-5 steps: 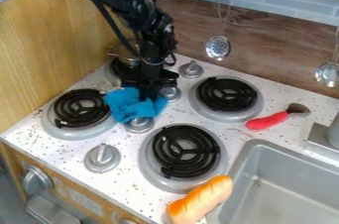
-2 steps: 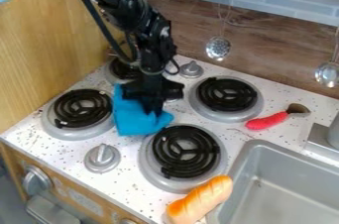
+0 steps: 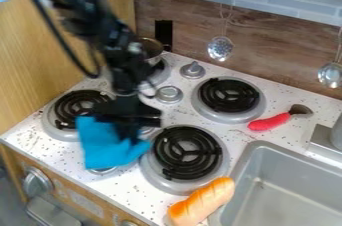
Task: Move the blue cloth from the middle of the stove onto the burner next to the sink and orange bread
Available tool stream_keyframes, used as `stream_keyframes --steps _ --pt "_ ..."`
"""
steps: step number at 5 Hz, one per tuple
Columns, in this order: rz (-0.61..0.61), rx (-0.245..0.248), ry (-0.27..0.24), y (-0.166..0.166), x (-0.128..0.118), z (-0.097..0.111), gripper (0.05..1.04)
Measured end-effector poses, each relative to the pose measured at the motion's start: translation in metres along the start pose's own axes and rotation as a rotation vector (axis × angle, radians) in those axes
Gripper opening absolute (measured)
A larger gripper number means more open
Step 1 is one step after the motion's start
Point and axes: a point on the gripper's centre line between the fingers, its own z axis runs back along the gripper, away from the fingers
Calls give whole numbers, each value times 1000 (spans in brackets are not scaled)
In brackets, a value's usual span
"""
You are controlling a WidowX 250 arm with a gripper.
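One blue cloth (image 3: 107,145), gripped in the closed claw (image 3: 127,132), near the front edge of the stovetop (image 3: 63,160); loose folds best kept clear of the front burner (image 3: 187,152).

A nearby camera slants down over the stovetop (image 3: 127,190)

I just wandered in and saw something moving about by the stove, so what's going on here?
A black robot arm's two-finger gripper holds a bright blue cloth over the white speckled stovetop, between the left and front black coil burners. To the right, an orange-brown toy bread roll lies by the grey sink, and a brush-like tool with a red handle lies behind the sink.
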Motion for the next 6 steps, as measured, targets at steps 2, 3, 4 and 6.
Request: stream_keyframes --steps 2,3,4,6 --pt "-39 -9 6 46 -66 20 88" --pt "-67 -10 8 55 -84 22 88" --pt "-84 -14 -4 57 -87 24 88" --pt "3 -42 -30 51 -66 41 88"
